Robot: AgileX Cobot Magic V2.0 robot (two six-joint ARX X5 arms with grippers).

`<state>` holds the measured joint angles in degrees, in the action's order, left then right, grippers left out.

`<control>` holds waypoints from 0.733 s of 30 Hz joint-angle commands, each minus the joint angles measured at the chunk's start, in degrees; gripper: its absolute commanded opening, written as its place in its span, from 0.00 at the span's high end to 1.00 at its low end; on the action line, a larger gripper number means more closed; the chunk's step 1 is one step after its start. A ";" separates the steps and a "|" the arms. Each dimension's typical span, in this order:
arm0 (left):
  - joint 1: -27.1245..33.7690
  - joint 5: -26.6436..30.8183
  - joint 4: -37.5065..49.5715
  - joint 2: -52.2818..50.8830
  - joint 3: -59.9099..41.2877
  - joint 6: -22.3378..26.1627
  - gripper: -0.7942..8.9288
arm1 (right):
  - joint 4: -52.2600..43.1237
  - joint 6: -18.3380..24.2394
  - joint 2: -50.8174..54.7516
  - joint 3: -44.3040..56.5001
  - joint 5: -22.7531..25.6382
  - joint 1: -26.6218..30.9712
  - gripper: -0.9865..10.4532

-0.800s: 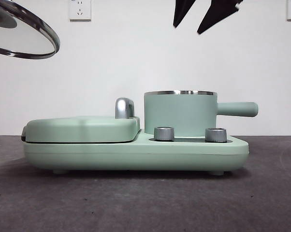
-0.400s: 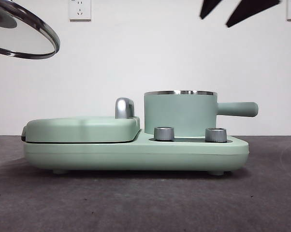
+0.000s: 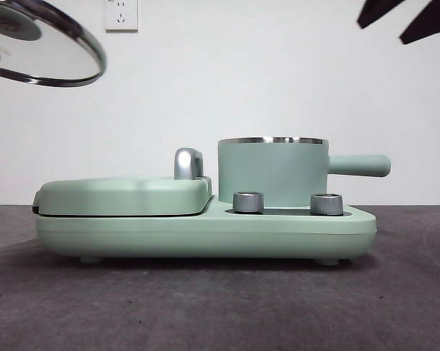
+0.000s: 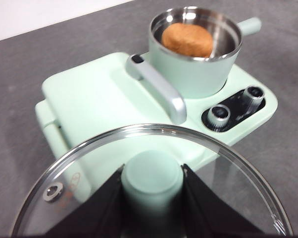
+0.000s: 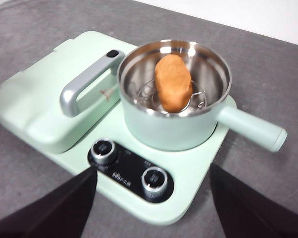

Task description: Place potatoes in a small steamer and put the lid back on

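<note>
Holding the lid (image 4: 154, 183) aloft by its mint knob, my left gripper (image 4: 152, 179) has its fingers clamped on it, well clear of the small steamer (image 5: 174, 116). The potato (image 5: 173, 88) already sits on the rack inside. Right gripper (image 5: 151, 191) moves away to the right, high up, fingers apart. Glass is rigid, slick and breakable, so the knob is the safest hold. From the front, the pot's contents are hidden.
</note>
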<state>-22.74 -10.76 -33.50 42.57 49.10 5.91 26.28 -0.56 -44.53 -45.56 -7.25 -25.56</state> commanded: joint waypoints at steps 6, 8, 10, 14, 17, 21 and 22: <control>-1.97 -2.67 11.56 6.32 0.74 -2.58 0.90 | -0.48 -3.96 9.86 6.34 -0.20 -2.54 0.60; -2.93 -2.67 14.56 8.31 0.74 -2.60 0.90 | -0.44 -3.93 11.93 7.41 -0.20 -2.99 0.60; -3.93 -2.64 17.79 10.29 0.76 -2.60 0.90 | -0.48 -3.91 13.73 8.26 -0.17 -3.30 0.60; -5.90 -2.58 25.94 14.43 0.76 -2.64 0.90 | -0.44 -3.87 16.65 9.60 -0.17 -3.37 0.60; -7.15 -2.16 33.24 17.70 0.81 -3.96 0.90 | 0.66 -3.78 17.90 9.90 0.17 -3.37 0.60; -8.66 -0.72 40.57 22.64 1.90 -6.08 0.90 | 2.60 -3.76 18.18 9.90 0.17 -3.37 0.60; -9.03 -0.13 41.53 24.02 2.58 -6.08 0.90 | 3.19 -3.76 18.18 9.90 0.09 -3.37 0.60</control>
<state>-31.20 -11.42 5.72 65.39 49.60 1.04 29.50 -3.51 -26.13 -35.70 -7.27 -28.51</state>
